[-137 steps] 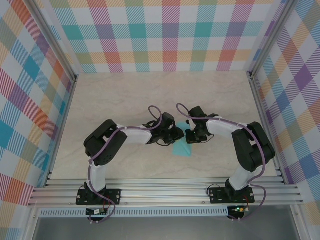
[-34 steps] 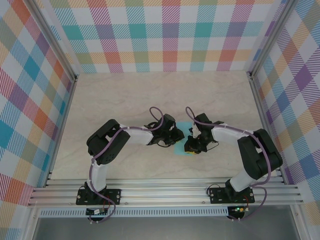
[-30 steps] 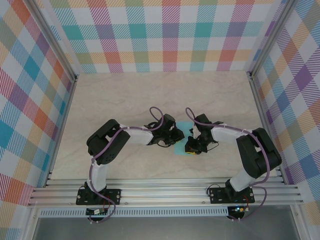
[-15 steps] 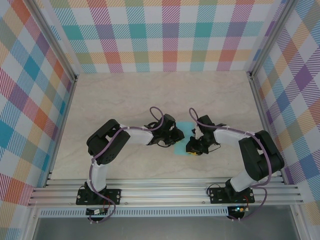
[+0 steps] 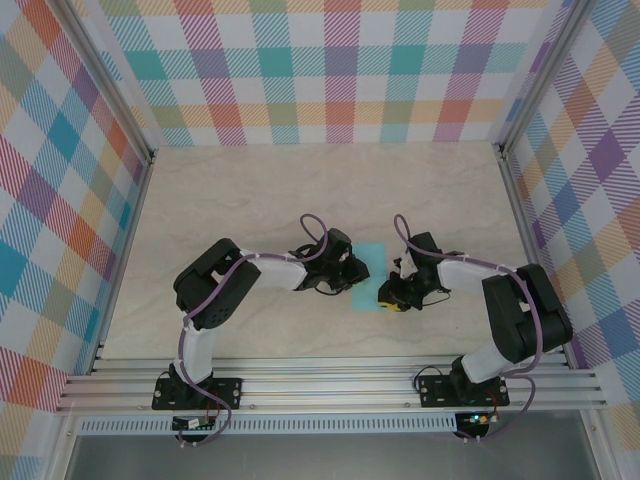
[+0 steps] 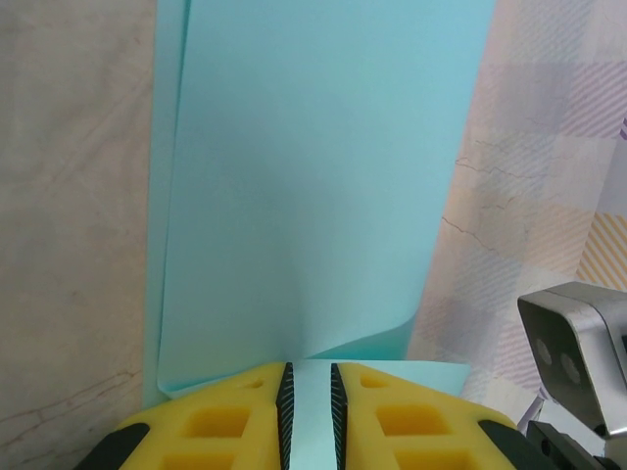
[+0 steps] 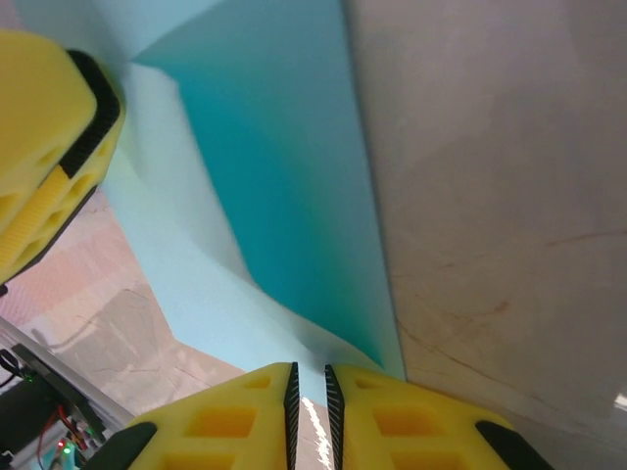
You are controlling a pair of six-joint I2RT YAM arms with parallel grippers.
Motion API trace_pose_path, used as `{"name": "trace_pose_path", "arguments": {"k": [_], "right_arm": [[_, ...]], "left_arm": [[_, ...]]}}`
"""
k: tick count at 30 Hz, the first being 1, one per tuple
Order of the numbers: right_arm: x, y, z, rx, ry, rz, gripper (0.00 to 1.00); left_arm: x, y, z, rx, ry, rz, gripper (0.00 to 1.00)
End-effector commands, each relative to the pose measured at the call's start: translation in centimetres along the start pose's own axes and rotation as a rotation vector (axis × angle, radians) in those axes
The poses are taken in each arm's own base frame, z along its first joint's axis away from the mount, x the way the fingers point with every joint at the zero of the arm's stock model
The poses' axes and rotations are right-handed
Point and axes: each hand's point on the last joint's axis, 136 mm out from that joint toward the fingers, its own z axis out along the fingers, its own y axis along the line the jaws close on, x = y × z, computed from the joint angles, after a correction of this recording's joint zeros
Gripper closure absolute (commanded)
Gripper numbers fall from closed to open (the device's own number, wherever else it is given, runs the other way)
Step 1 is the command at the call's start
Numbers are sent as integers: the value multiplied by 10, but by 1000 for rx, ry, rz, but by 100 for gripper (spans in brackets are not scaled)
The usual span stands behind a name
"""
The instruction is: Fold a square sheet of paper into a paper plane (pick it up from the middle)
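A beige worktop (image 5: 250, 190) is stretching well away on three sides to checked walls (image 5: 330, 70). Near its middle, a light-blue paper sheet (image 5: 372, 258) is lying folded over. The left pincer (image 5: 355, 274) and right pincer (image 5: 392, 299) are each reaching to it with narrow jaws slightly open, from opposite sides.

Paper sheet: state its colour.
Light blue, unmarked; the paper sheet shows best in the left wrist view.

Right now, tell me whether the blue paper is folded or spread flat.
Folded: in the left wrist view the blue paper shows a second layer's edge along one side.
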Motion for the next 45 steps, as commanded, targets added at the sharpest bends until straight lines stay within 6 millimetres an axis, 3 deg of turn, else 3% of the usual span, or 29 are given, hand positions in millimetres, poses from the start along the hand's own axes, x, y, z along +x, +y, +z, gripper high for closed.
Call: {"name": "trace_pose_path", "arguments": {"k": [1,5,9,16,20,24,30,37,45], "right_arm": [[18,-31,5,98,54,111,82],[20,-38,5,97,59,150,84],[19,-30,0,69,59,133,88],[7,6,-24,-36,-12,29,87],[2,20,-25,-89,0,1,87],[-6,16,-16,-67,26,5,86],[-3,-26,-3,115,41,82,86],[3,-40,3,141,53,120,86],[4,-37,5,113,63,114,87]], "left_arm": [[6,23,9,-82,18,9,80],[6,23,10,-84,18,9,80],[6,22,11,-82,20,9,80],[5,21,10,-81,19,10,80],[5,20,10,-78,20,11,80],[5,20,10,-80,19,11,80],[4,18,9,-77,16,13,80],[3,15,6,-79,12,33,79],[-5,-28,-19,11,-24,118,69]]}}
